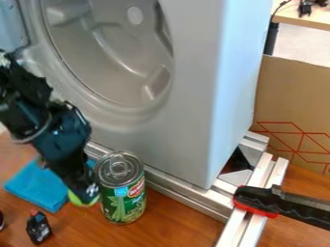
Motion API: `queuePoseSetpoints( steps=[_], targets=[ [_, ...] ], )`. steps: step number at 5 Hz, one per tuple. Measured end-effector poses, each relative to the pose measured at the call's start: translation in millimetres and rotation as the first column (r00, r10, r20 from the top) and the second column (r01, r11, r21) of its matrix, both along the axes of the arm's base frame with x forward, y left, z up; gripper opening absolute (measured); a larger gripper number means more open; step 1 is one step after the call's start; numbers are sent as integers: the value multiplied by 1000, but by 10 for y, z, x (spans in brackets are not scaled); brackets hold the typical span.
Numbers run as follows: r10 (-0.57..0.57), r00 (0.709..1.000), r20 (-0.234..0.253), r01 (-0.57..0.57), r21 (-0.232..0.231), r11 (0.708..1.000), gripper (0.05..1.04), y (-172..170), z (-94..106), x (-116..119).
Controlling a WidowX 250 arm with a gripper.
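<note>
The black gripper [77, 181] hangs down at the lower left, over the right edge of a folded blue cloth [37, 185]. A yellow-green rounded object [82, 198] shows right at its lower end, mostly hidden by it; whether it is held I cannot tell. Just right of the gripper, a green can [122, 200] with a silver pull-tab lid stands upright on the wooden table. In front of the cloth stands a small black bottle [38, 228] with a red tip.
A grey washer-like housing [193, 91] with a round opening rises behind the can on metal rails [184, 195]. A black and red clamp [264, 200] grips the rails at the right. Behind it stands a cardboard panel [290, 103]. A dark object is cut off at the left edge.
</note>
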State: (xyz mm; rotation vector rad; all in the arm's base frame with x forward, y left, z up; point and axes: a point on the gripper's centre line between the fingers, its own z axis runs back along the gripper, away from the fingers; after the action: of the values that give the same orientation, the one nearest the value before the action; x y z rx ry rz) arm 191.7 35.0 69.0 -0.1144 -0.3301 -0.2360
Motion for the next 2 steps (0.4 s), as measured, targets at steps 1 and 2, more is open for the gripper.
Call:
queuePoseSetpoints(
  steps=[1, 2],
  targets=[
    [-48, 998, -30, 47, -11, 999, 660, -148, -109, -99],
    [-59, 998, -34, 59, -8, 998, 660, -253, -167, -183]
  ],
)
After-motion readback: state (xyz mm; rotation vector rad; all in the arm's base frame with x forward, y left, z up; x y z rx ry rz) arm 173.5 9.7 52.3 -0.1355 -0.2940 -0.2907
